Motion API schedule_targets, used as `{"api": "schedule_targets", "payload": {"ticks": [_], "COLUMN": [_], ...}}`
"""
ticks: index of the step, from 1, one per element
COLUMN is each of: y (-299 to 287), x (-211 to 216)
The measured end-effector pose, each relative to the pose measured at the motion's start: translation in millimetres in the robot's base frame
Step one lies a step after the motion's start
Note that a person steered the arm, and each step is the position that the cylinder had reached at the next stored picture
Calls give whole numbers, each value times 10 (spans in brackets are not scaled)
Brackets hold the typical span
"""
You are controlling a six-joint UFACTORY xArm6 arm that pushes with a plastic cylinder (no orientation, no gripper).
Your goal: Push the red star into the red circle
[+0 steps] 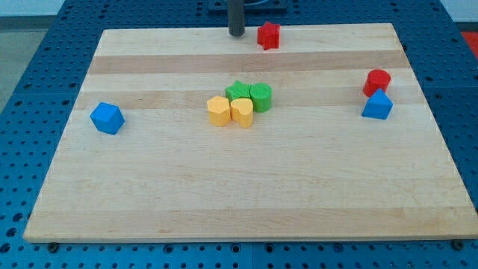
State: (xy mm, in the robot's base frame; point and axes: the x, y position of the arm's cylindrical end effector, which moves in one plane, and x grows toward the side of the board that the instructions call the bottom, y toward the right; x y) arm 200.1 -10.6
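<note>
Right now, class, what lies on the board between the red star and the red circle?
Nothing: in the camera view the stretch from the red star to the red circle is bare wood. The blue block sits just below the circle.

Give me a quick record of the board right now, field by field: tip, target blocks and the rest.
tip: my tip at the view's top edge, just left of the red star
red star: top centre, apart from the tip
red circle: right side, touching the blue block below it
centre cluster: two green blocks, two yellow blocks
left: blue cube alone
</note>
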Motion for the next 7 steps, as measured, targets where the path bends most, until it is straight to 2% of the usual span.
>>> {"api": "schedule_targets", "payload": {"ticks": [2,3,7], "y": [548,652,576], "x": [15,154,624]}}
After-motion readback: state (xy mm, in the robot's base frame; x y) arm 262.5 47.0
